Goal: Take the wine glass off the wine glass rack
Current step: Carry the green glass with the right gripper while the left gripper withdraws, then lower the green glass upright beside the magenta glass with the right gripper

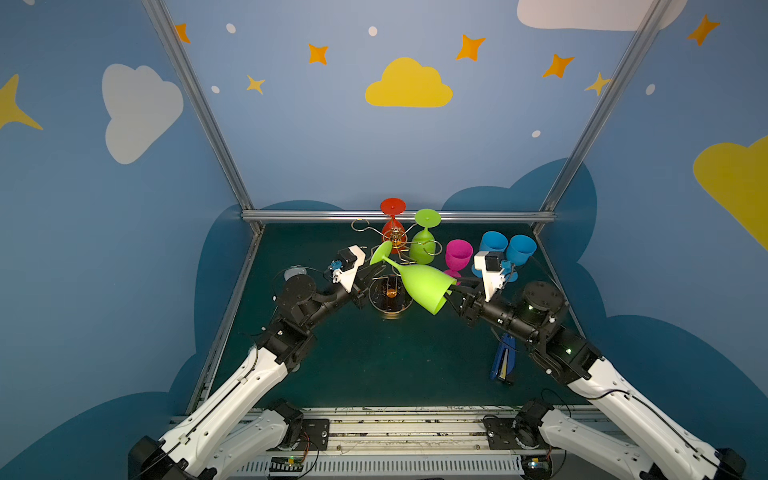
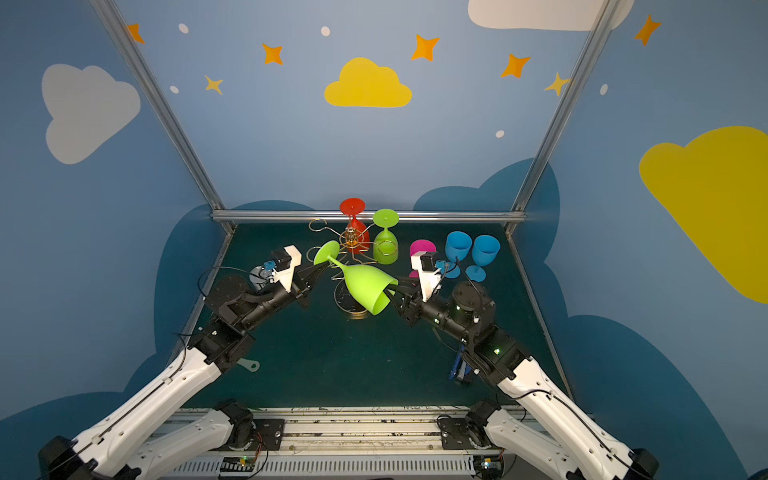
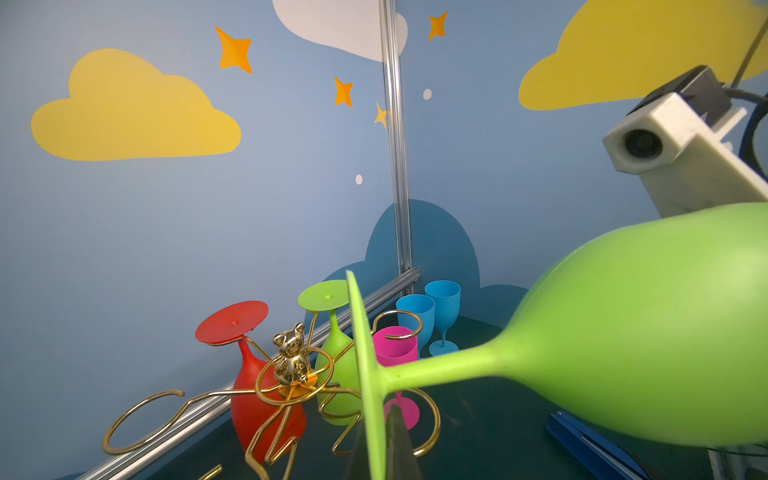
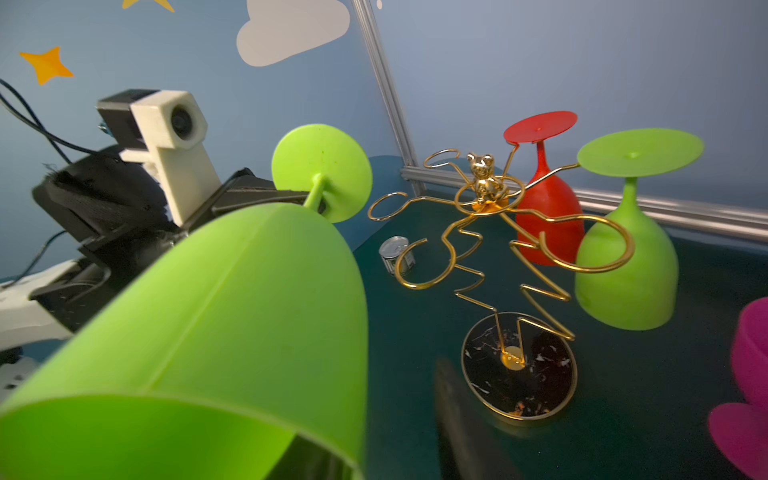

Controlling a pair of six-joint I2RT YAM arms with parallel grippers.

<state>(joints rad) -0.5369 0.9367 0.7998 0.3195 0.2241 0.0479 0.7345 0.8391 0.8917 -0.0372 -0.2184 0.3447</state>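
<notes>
A lime green wine glass lies on its side in the air above the rack's round base. My left gripper is shut on its foot disc. My right gripper straddles the bowl's rim, with one finger inside the bowl and the other blurred outside, apart from the wall. The gold wine glass rack stands behind. The held glass is apart from the rack's arms in the right wrist view. A red glass and a green glass hang upside down on the rack.
A pink glass and two blue glasses stand upright right of the rack, behind my right wrist. A small tin can sits at the left. A blue flat tool lies under the right arm. Metal rails edge the mat.
</notes>
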